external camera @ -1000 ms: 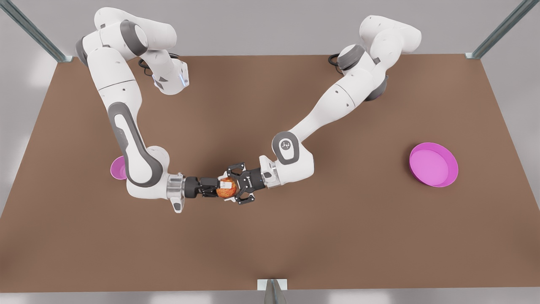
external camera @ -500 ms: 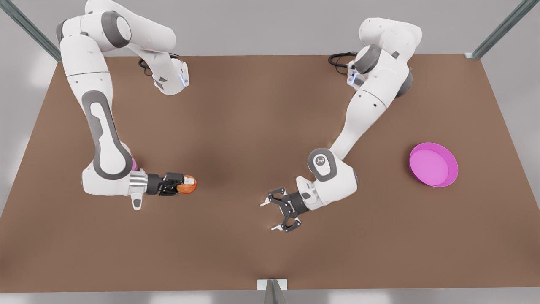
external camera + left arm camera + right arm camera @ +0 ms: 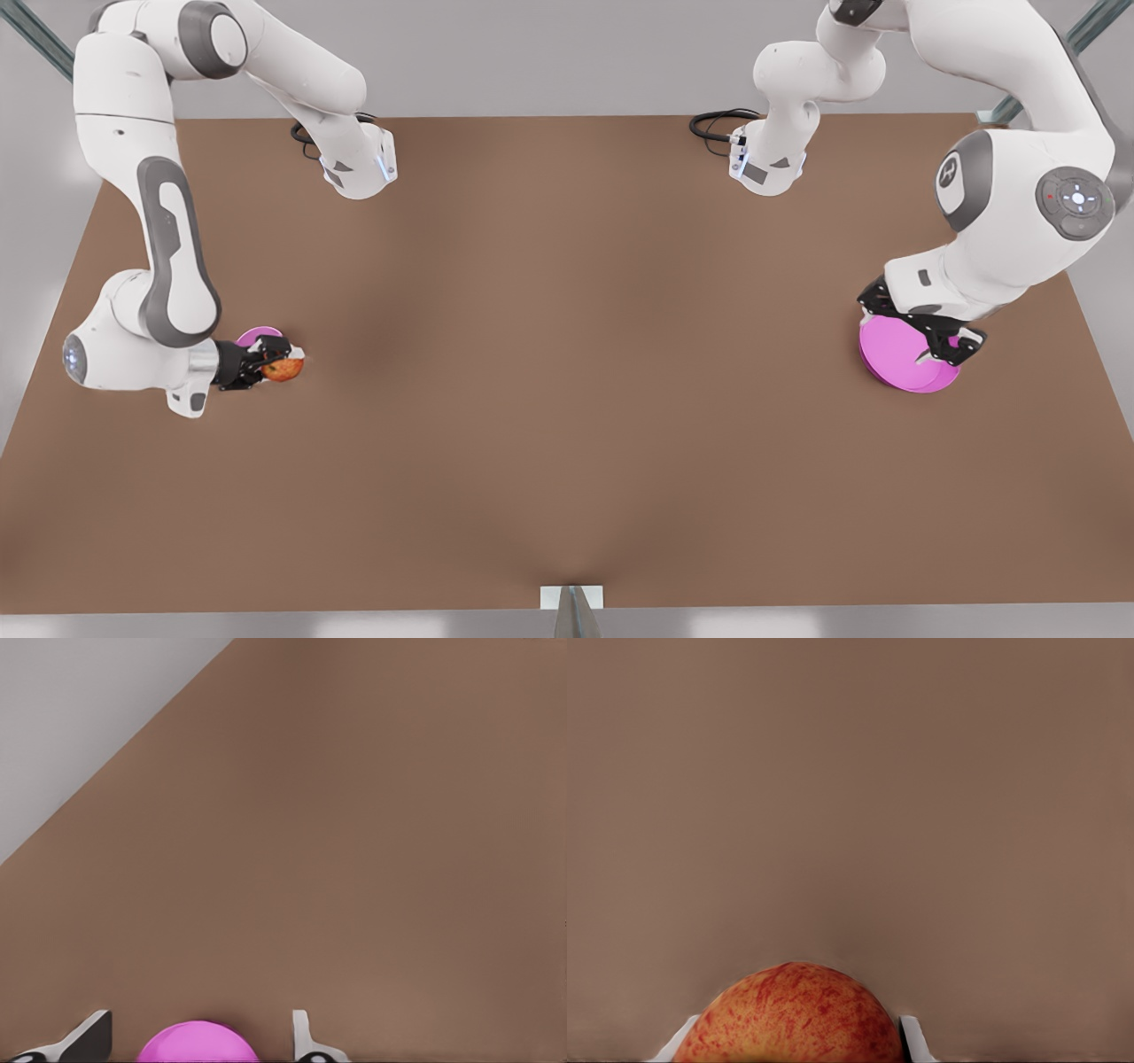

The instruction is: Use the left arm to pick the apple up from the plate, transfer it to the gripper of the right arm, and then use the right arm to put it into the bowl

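The mottled red-orange apple (image 3: 283, 369) is held just above the table at the front view's left, with my right gripper (image 3: 282, 363) shut on it. The small pink bowl (image 3: 256, 337) sits right behind the apple, partly hidden by the wrist. In the right wrist view the apple (image 3: 793, 1014) sits between the white fingertips (image 3: 911, 1036). At the front view's right my left gripper (image 3: 920, 338) hangs open over the magenta plate (image 3: 890, 363). The left wrist view shows the pink plate (image 3: 199, 1045) between the spread fingers (image 3: 303, 1036).
The brown table (image 3: 567, 354) stretches wide between the two arms. Both arm bases stand at the far edge with black cables (image 3: 713, 124) beside them. A metal post (image 3: 571, 611) rises at the middle of the near edge.
The arms have swung apart from the table's middle. My right gripper carried the apple toward the front view's left, beside the bowl. My left gripper moved, open, over the plate.
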You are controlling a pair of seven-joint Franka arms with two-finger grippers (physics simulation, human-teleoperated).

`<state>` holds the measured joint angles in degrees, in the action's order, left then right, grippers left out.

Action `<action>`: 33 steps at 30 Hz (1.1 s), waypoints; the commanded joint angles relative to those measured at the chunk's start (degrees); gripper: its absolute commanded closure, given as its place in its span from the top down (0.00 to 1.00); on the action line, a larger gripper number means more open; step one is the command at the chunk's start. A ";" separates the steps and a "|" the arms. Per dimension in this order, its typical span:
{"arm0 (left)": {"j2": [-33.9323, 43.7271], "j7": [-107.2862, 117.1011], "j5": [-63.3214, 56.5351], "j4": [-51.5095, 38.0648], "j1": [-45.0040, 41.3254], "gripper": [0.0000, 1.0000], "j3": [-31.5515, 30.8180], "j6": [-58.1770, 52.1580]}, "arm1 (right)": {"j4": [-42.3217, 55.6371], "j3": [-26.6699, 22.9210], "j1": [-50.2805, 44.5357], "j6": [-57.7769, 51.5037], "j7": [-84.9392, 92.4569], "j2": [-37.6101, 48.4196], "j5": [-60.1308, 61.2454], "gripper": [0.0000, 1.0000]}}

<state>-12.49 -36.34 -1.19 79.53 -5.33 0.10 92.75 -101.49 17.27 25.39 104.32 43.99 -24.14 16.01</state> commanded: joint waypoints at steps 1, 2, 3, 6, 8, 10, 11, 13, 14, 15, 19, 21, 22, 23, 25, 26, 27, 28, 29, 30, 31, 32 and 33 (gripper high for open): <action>-0.78 33.61 0.05 -0.51 -0.03 1.00 0.16 -4.60 | -0.20 0.04 0.80 -0.61 3.30 -0.03 -6.34 0.63; -0.78 33.53 0.05 -0.60 -0.21 1.00 0.08 -4.60 | -0.20 0.04 1.59 -0.43 3.30 -0.21 -7.92 0.63; -0.60 33.44 0.05 -1.04 -0.38 1.00 0.08 -4.69 | -0.20 0.04 1.94 -0.17 3.30 -0.30 -9.06 0.63; 0.27 33.53 0.31 -2.71 -0.38 1.00 -0.01 -8.46 | -0.64 0.04 3.26 0.09 5.58 -0.91 -11.27 0.63; 0.45 33.61 0.04 -3.24 -0.21 1.00 0.08 -10.14 | -1.87 0.04 3.35 0.09 6.11 -0.91 -11.27 0.63; 0.28 33.79 0.31 -3.15 -0.03 1.00 0.16 -10.14 | -2.66 0.13 3.96 0.09 6.37 -0.74 -11.27 0.63; 0.28 33.70 0.05 -3.24 -0.03 1.00 0.16 -9.70 | -2.67 0.13 3.96 0.09 6.46 -0.65 -11.27 0.63; 0.36 33.79 0.48 -3.41 -0.12 1.00 0.08 -10.14 | -2.67 0.13 4.05 0.09 6.55 -0.65 -11.36 0.63; 0.36 33.53 0.57 -3.41 -0.03 1.00 0.08 -10.14 | -2.67 0.13 4.05 0.09 6.55 -0.65 -11.36 0.63; 0.36 33.61 0.57 -3.41 -0.03 1.00 0.08 -10.31 | -2.67 0.04 4.23 0.09 6.55 -0.74 -12.41 0.63; 0.28 33.70 0.57 -3.41 0.06 1.00 0.16 -10.31 | -3.63 0.13 5.11 0.45 7.60 -0.82 -12.59 0.63; 0.19 33.61 0.57 -3.41 0.32 1.00 0.16 -10.22 | -4.60 0.04 5.28 1.67 7.69 -1.44 -13.02 0.63; 0.19 33.61 0.57 -3.41 0.32 1.00 0.25 -10.14 | -4.60 0.04 5.37 2.20 7.78 -1.88 -13.73 0.63; 0.10 33.62 0.57 -3.41 0.32 1.00 0.25 -10.05 | -4.60 0.04 6.16 2.55 8.22 -2.49 -13.82 0.63; 0.01 33.61 0.57 -3.41 0.67 1.00 0.25 -9.87 | -5.56 0.04 6.60 3.96 8.66 -2.76 -14.78 0.63; -0.08 33.61 0.57 -3.41 0.67 1.00 0.25 -9.79 | -5.92 0.04 7.39 5.19 9.89 -3.28 -14.96 0.63; -0.08 33.61 0.66 -3.41 0.67 1.00 0.25 -9.79 | -5.92 0.04 7.48 5.37 9.98 -3.46 -14.96 0.64; -0.08 33.70 0.57 -3.41 0.67 1.00 0.25 -9.79 | -5.83 0.04 7.48 5.46 9.98 -3.46 -15.75 0.64; -0.08 33.70 0.66 -3.41 0.67 1.00 0.25 -9.79 | -5.83 0.04 7.48 5.37 9.98 -3.46 -15.75 0.71; -0.08 33.62 0.66 -3.41 0.67 1.00 0.25 -9.79 | -5.83 0.04 7.48 5.37 9.98 -3.46 -15.75 0.75; -0.16 33.61 1.62 -3.41 0.67 1.00 0.25 -9.79 | -5.83 0.04 7.48 5.10 10.33 -3.37 -15.75 0.80; -0.16 33.61 1.89 -3.41 0.76 1.00 0.25 -9.79 | -5.83 -0.05 8.18 5.10 11.03 -3.46 -15.75 1.00; -0.16 33.53 1.89 -3.41 0.67 1.00 0.25 -9.79 | -5.83 0.04 8.27 5.10 11.03 -3.46 -15.84 1.00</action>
<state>-12.67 -8.10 0.18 76.14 -4.64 0.35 82.98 -107.30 17.26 33.48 108.76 51.36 -27.65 0.53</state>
